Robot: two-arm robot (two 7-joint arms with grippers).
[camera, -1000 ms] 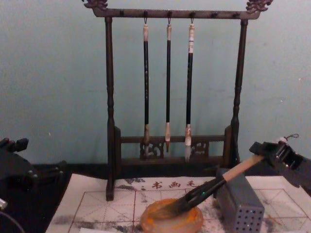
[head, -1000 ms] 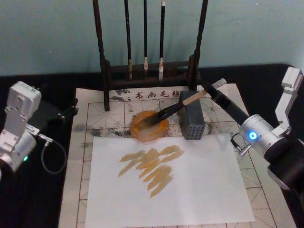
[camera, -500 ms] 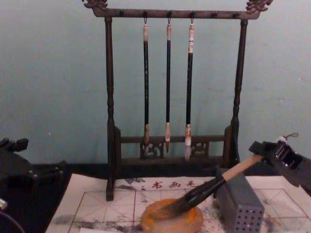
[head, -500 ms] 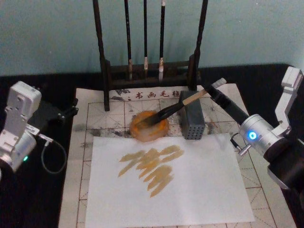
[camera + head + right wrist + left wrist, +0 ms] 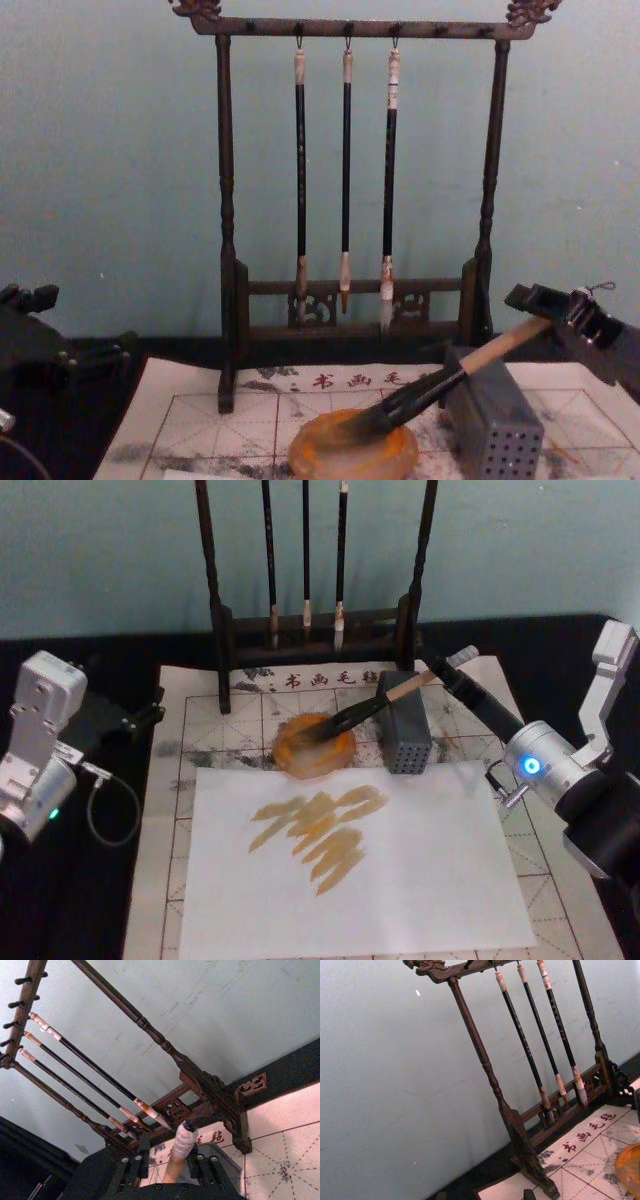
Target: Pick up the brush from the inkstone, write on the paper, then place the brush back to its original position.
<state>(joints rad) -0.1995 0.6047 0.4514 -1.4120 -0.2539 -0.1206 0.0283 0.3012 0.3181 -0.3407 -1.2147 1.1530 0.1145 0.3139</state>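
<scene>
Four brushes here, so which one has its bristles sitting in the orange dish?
The brush with the thick pale wooden handle, leaning across the grey block into the inkstone. The three thin dark brushes hang from the rack.

The brush had a pale handle and dark bristles; the inkstone was orange-amber; the paper bore ochre strokes on plain white.

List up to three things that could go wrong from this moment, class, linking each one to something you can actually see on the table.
1. The right gripper sits at the very end of the large pale-handled calligraphy brush; releasing unevenly could roll it off the grey perforated block.
2. Its dark bristles rest in the round orange inkstone; a nudge might drag them out, smearing the white practice paper.
3. The dark wooden brush rack stands close behind; a careless withdrawal could bump it.

The left gripper is parked aside.
</scene>
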